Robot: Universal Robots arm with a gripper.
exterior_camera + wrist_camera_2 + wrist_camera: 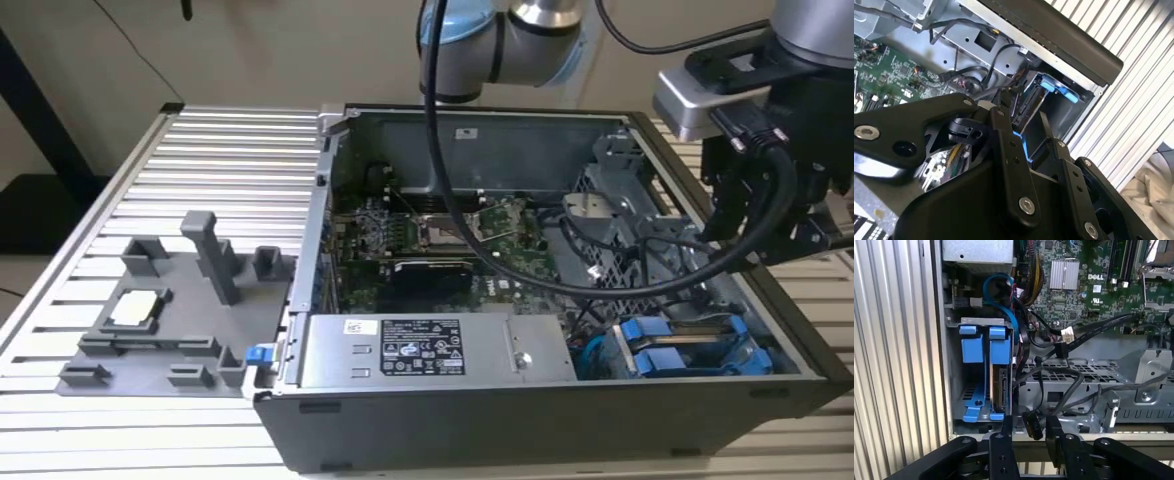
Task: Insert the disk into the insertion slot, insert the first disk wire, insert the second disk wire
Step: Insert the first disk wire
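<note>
The disk [999,390] stands on edge in its blue carrier [999,351] inside the insertion slot [979,321], a grey bay at the case's corner; the exterior view shows the blue frame [687,350] seated there. A loose black wire plug [1032,426] lies by the bay, and its cable [1066,333] with a white tag runs off toward the board. My gripper [1029,429] hovers over the case edge beside the slot, fingers apart and the plug seen between them; I cannot tell whether they touch it. In the second wrist view my gripper [1024,127] frames the disk's end [1030,106].
A grey power-supply box [427,350] sits next to the bay. The motherboard [427,240] fills the case floor, and a perforated cage [1074,375] with black cables lies behind the slot. A grey fixture [160,310] rests on the slatted table [200,150].
</note>
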